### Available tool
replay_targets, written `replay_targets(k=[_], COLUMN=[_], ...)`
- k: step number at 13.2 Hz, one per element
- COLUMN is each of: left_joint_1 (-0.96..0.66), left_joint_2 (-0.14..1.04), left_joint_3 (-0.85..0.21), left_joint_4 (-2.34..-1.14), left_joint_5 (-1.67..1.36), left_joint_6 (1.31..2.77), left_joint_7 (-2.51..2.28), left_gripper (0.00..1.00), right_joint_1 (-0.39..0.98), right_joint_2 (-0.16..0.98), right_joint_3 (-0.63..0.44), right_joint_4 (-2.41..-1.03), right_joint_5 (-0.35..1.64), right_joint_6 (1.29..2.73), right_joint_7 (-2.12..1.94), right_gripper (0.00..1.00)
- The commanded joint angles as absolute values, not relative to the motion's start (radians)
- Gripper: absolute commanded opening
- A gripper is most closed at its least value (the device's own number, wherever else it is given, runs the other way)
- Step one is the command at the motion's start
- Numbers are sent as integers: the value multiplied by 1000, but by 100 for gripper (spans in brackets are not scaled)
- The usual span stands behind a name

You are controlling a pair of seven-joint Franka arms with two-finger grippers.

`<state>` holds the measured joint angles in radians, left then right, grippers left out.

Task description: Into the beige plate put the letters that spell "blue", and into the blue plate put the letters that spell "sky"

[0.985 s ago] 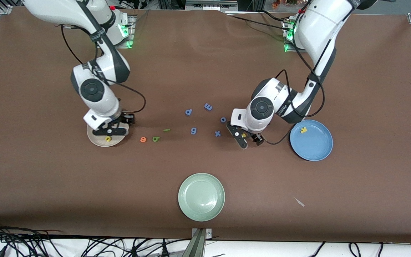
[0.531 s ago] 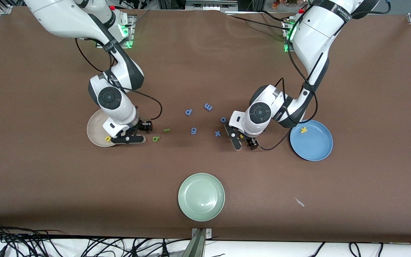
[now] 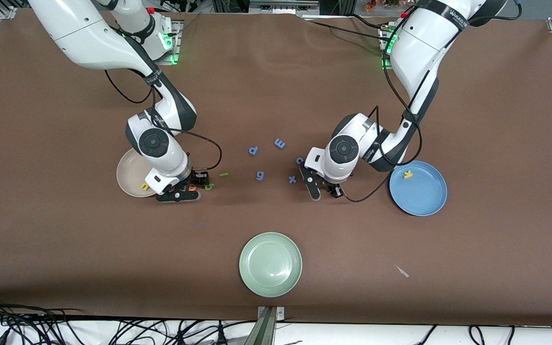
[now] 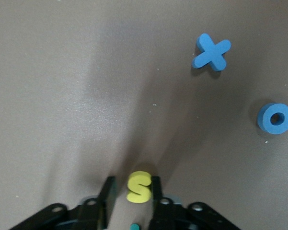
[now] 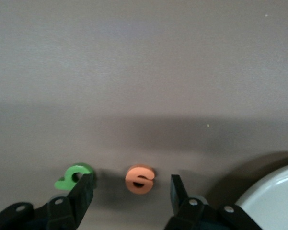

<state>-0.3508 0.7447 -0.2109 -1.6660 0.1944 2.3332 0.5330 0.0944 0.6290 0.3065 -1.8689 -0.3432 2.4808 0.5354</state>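
Left gripper [image 4: 130, 191] low at tabletop, jaws narrowed, something small between them. Right gripper [image 5: 129, 189] low too, jaws spread wide apart.

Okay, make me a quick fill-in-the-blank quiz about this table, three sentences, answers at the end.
1. The left hand is closing on the yellow letter ____.
2. The right hand is open around the ____ e.
3. The yellow k lies in the ____ plate.

Missing words: s; orange; blue
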Motion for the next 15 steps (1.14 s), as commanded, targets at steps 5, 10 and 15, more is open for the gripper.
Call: replay_targets(k=[5, 10, 15], left_joint_1=[-330, -169, -71], left_joint_2=[634, 541, 571], left_joint_3=[-212, -206, -204], left_joint_4=[-1646, -1654, -1716], left_joint_5=[204, 218, 308], left_joint_6=[2167, 1910, 1952], left_joint_7=[529, 590, 655], left_gripper=[6, 7, 9], right_joint_1=[97, 97, 97], right_joint_2=[653, 661, 612], right_joint_3=[290, 290, 290], right_joint_4=[-1859, -1873, -1873], right_joint_5=[-376, -374, -367], right_joint_6=[2520, 2533, 2467], right_joint_7=[534, 541, 528], right_gripper=[54, 41, 20])
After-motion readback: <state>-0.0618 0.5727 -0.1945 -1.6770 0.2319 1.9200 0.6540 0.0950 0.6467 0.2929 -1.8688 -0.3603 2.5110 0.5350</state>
